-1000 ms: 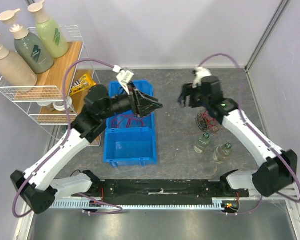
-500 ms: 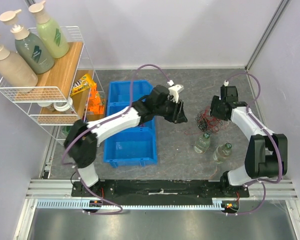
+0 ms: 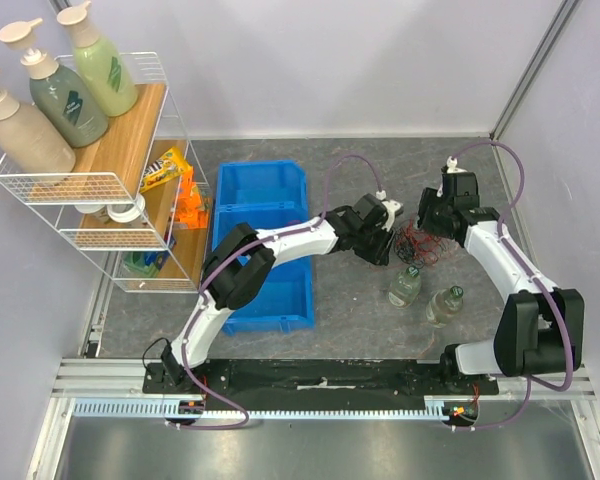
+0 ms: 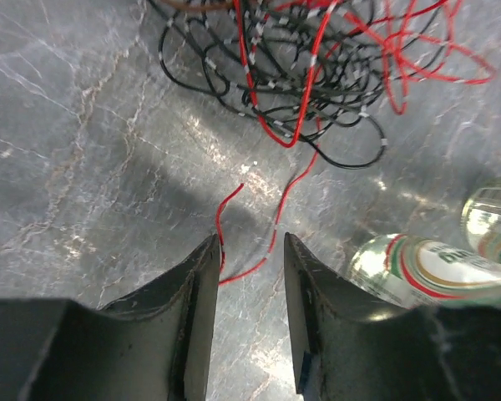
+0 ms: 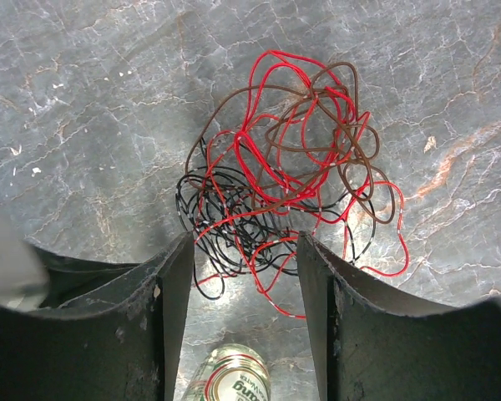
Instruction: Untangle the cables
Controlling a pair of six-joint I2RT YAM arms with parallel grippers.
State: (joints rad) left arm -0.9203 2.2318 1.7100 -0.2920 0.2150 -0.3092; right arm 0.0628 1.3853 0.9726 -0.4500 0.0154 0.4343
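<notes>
**Robot arms square up to a wire snarl.** The cables [image 3: 417, 245], a snarl of red, black and brown wire, lay on the table [image 3: 350, 310] a short way right of the blue bin [image 3: 260, 185]. The left gripper [image 3: 382, 246] hovered at the edge of the cables nearest the bin, its jaws partly parted and gripping nothing. The right gripper [image 3: 432, 213] hung over their far edge from the bin, its jaws likewise apart and empty.

The job appeared to be at the pick-a-strand stage, with no wire yet drawn clear. The next move seemed to call for each gripper to settle on a separate strand, pinch it, and pull in opposite directions, one toward the bin and one away. Care would be needed to keep the wire off the bottles [image 3: 405, 285] standing right of the bin, nearer the arm bases.

Only the left wrist camera caught a loose red strand [image 4: 230, 199] trailing out of the cables [image 4: 301, 58] and lying on the stone-patterned surface between the left gripper [image 4: 249, 242] tips. The right wrist camera showed the cables [image 5: 284, 167] beyond the right gripper [image 5: 245, 238], with black loops reaching between its fingers. Only the overhead view took in the bin and both arms together.
</notes>
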